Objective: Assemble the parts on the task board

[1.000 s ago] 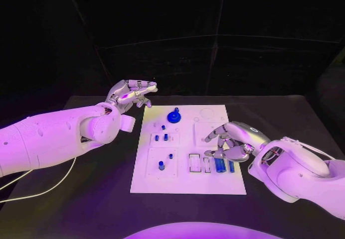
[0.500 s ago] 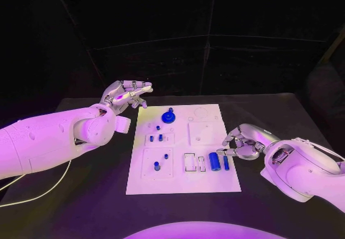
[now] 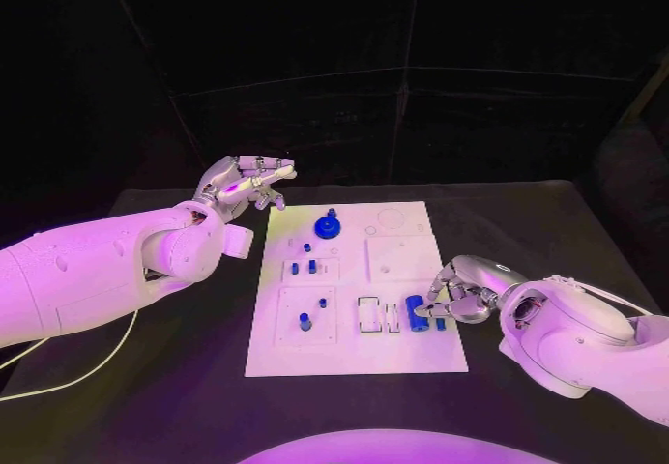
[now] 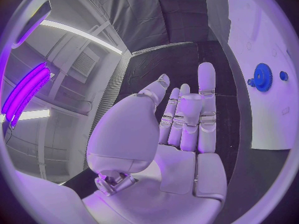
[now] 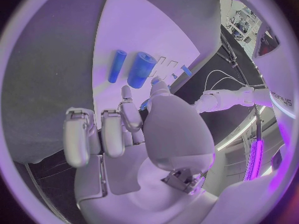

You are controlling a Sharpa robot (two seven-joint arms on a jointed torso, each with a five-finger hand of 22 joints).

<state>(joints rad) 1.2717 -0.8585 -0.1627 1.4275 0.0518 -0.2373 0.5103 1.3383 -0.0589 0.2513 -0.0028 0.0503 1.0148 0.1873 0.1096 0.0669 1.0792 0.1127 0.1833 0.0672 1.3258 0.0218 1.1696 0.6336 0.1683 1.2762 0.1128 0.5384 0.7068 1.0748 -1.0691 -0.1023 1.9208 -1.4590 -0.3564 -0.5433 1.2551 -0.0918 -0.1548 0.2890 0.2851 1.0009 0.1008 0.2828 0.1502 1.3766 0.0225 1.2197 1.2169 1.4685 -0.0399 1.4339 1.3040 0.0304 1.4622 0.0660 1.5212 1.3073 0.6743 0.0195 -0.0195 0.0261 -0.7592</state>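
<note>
Head view: right hand at task board near edge, fingers curled, empty, beside thick blue cylinder. Pinch squarely, lift upright. Farther: gear; left hand spread, idle.

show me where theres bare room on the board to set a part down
Bare: the task board's near strip below the slots, and the plain square panel right of centre. Crowded: around the two blue cylinders, where the right hand hovers.

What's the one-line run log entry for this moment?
left hand: open, raised beside task board | right hand: empty, at two blue cylinders | blue gear: seated
</note>
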